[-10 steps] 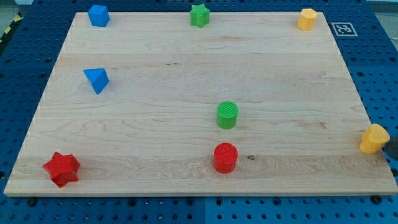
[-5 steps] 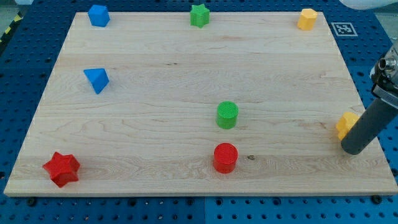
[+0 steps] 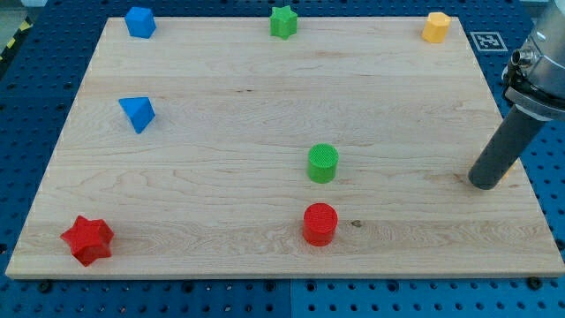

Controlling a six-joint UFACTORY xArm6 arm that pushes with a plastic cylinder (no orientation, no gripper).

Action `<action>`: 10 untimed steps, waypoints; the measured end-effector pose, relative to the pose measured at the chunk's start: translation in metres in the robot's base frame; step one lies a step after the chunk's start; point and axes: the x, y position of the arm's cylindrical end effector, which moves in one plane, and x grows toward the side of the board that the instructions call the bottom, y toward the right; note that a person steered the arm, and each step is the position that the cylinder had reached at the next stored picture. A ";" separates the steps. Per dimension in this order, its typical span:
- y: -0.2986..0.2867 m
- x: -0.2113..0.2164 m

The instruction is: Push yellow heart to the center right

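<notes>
My tip [image 3: 485, 184] rests on the wooden board [image 3: 221, 185] near its right edge, about halfway up the view. The dark rod rises from it toward the view's upper right. The yellow heart does not show clearly: it is hidden behind the lower part of the rod, where it was last seen. The green cylinder [image 3: 323, 162] stands well to the left of my tip.
A yellow block [image 3: 435, 26] sits at the top right corner, a green star [image 3: 282, 21] at top middle, a blue block [image 3: 139, 21] at top left. A blue triangle [image 3: 137, 113] is at the left, a red star [image 3: 87, 239] at bottom left, a red cylinder [image 3: 320, 223] at bottom middle.
The yellow heart moved from the right edge up and to the left onto the board. My tip came in from the lower right, followed it, and now covers it.
</notes>
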 end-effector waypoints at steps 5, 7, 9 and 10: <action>0.028 -0.001; 0.028 -0.027; 0.028 -0.046; 0.028 -0.053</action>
